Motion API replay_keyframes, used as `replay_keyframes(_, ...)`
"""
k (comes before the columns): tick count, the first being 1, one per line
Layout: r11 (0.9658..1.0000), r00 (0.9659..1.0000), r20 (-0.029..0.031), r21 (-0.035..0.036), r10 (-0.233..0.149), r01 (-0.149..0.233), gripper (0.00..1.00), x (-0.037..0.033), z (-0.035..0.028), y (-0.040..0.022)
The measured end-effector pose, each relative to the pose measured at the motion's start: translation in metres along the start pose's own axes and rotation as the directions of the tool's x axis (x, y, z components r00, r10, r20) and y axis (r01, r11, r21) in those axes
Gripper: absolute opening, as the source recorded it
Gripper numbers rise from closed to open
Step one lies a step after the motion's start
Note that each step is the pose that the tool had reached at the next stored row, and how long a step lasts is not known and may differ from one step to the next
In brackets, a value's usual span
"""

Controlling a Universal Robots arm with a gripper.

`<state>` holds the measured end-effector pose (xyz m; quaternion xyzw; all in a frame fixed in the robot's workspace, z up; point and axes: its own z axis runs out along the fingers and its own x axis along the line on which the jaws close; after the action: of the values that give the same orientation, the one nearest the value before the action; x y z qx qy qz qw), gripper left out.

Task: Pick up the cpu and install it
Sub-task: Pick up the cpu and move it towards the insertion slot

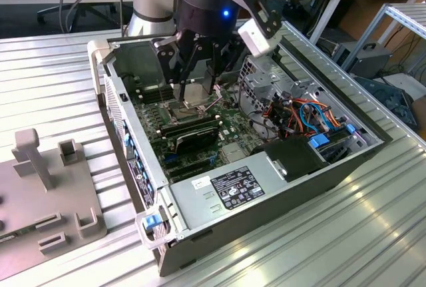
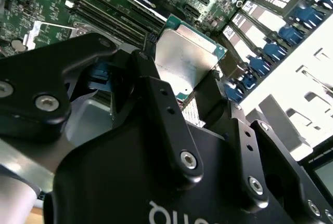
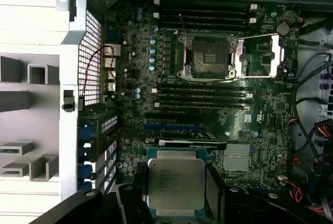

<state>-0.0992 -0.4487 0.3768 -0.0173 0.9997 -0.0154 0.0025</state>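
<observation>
1 end effector [image 1: 198, 91] grips 1 cpu [image 3: 176, 183] above motherboard [image 3: 208, 115].

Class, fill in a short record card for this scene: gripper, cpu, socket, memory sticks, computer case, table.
gripper: shut on the cpu, held above the motherboard inside the case
cpu: silver top showing, clamped at two opposite edges, not in the socket
socket: open, no chip seated
memory sticks: black, in slots beside the socket
computer case: lying on its side, side panel off
table: ribbed metal
</observation>
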Motion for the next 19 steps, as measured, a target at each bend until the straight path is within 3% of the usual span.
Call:
replay_keyframes(13, 1.0, 1.0, 0.0, 0.0, 0.0, 0.0, 0.55, -0.0313, 0.0004, -0.0011)
replay_keyframes(19, 1.0, 1.0, 0.0, 0.0, 0.0, 0.0, 0.55, -0.0349, 0.0005, -0.0012)
